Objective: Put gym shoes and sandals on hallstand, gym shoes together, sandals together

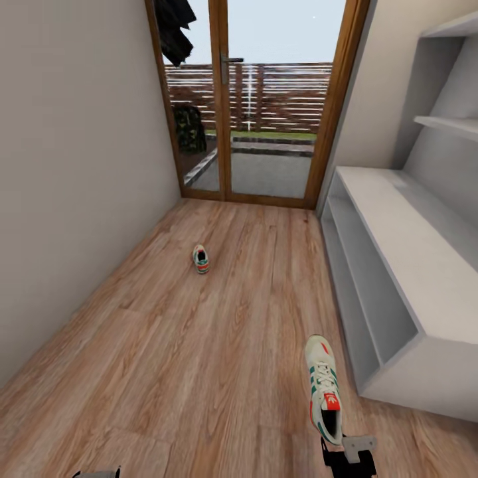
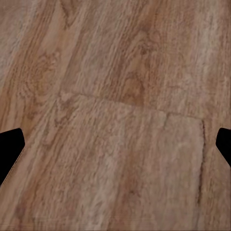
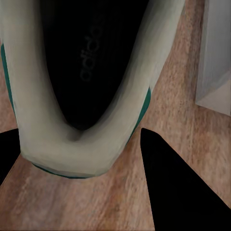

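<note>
One gym shoe (image 1: 324, 388) is held toe-away above the corridor floor (image 1: 199, 345), just left of the hallstand (image 1: 398, 265). My right gripper (image 1: 348, 455) is at its heel. In the right wrist view the white heel rim (image 3: 82, 144) sits between the two black fingers (image 3: 178, 192), which press on both sides, so my right gripper (image 3: 82, 139) is shut on it. The other gym shoe (image 1: 200, 259) lies farther off, mid-corridor. My left gripper (image 2: 119, 144) is open over bare planks. The sandals are out of view.
The hallstand's long bench and open lower shelves (image 1: 372, 292) run along the right wall, with stepped upper shelves (image 1: 445, 123) above. A glazed wooden door (image 1: 255, 99) closes the corridor's far end. A plain wall (image 1: 73, 199) bounds the left side.
</note>
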Robot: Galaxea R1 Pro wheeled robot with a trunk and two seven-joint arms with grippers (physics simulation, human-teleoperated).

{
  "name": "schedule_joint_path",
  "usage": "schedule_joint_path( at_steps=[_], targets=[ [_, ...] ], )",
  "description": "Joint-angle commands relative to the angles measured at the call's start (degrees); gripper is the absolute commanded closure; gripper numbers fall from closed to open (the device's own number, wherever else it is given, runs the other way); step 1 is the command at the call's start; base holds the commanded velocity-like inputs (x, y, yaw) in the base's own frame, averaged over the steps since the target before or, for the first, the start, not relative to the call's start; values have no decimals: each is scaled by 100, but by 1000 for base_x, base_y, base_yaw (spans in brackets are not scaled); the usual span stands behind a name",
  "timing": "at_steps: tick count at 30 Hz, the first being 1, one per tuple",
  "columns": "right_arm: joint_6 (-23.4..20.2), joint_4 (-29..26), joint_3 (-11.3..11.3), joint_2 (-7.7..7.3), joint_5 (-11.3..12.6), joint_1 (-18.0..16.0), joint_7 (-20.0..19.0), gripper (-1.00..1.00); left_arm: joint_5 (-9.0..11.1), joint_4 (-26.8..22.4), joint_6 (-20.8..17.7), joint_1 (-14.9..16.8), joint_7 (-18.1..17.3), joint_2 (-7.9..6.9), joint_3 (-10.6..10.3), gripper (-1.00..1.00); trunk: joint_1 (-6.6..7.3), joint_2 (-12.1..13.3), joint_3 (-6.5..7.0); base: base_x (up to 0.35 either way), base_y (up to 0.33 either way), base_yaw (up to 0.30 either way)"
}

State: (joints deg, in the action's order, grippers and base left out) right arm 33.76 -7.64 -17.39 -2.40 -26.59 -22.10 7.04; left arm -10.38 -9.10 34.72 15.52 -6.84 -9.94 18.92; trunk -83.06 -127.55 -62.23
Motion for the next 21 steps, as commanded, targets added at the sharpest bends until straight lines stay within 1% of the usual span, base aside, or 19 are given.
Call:
schedule_joint_path(
  at_steps=[1, 21],
  targets=[
    [16, 8, -19, 1, -57, -5, 52, 100, -43, 4, 17, 4, -28, 1, 50, -100, -3, -1, -4, 336, 0, 0],
    [16, 8, -19, 2, -58, -5, 52, 100, -43, 4, 18, 4, -28, 1, 50, -100, -3, -1, -4, 336, 0, 0]
  ],
)
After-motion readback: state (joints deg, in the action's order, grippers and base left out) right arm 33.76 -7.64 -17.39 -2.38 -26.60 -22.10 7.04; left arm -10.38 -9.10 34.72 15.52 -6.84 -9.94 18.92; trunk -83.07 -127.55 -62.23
